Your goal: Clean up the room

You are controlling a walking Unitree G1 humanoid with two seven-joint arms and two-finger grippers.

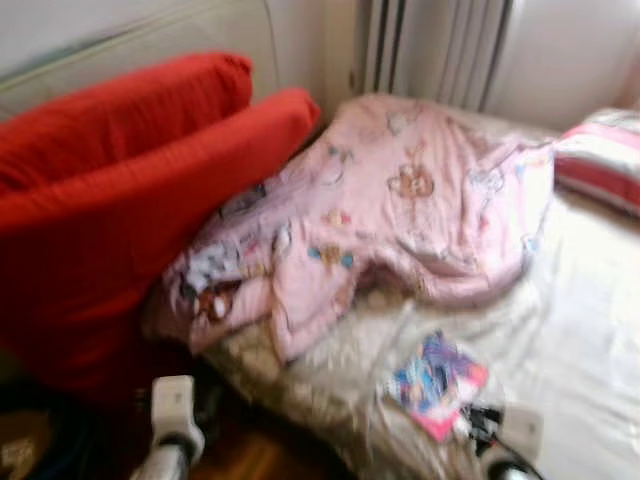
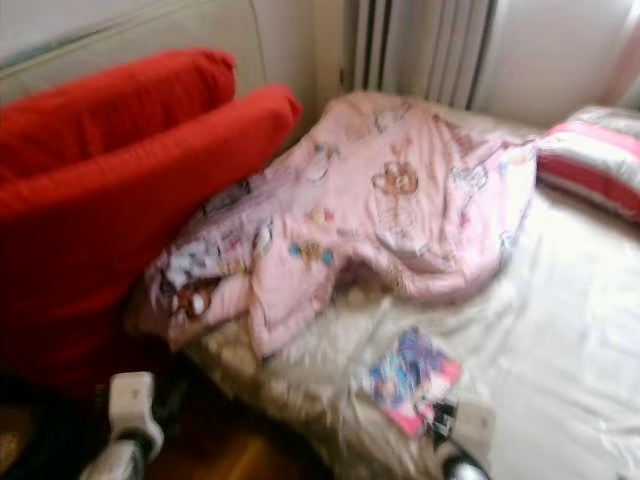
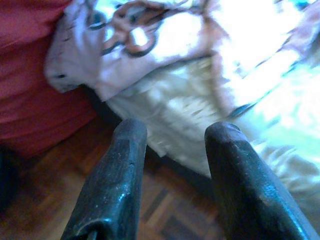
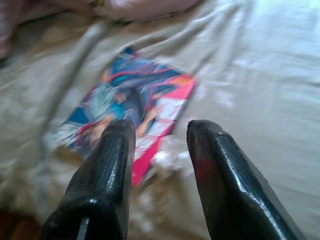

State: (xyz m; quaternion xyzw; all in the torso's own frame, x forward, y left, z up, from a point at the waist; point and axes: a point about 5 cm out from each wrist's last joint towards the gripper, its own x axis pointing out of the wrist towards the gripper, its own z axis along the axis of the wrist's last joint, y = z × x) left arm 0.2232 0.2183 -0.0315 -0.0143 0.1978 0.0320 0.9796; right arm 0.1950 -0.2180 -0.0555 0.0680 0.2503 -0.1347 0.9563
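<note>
Where the cream-white sheeted bed (image 1: 590, 330) meets its near edge, a thin colourful magazine with a pink border (image 1: 436, 384) lies flat on the sheet, and the right end effector (image 4: 159, 131) hovers just above that magazine's pink corner with its two black fingers spread apart and nothing between them. Farther up the bed a crumpled pale pink blanket printed with cartoon figures (image 1: 400, 210) lies in a heap, one end drooping over the bed's edge against two large red cushions (image 1: 120, 190) that lean beside the bed. A pink-and-white striped pillow (image 1: 605, 160) rests at the far right, near a grey curtain by the wall. The left end effector (image 3: 175, 132) is likewise open and empty, held above the brown parquet wooden floor (image 3: 165, 210) near the bed's edge and the hanging blanket.
</note>
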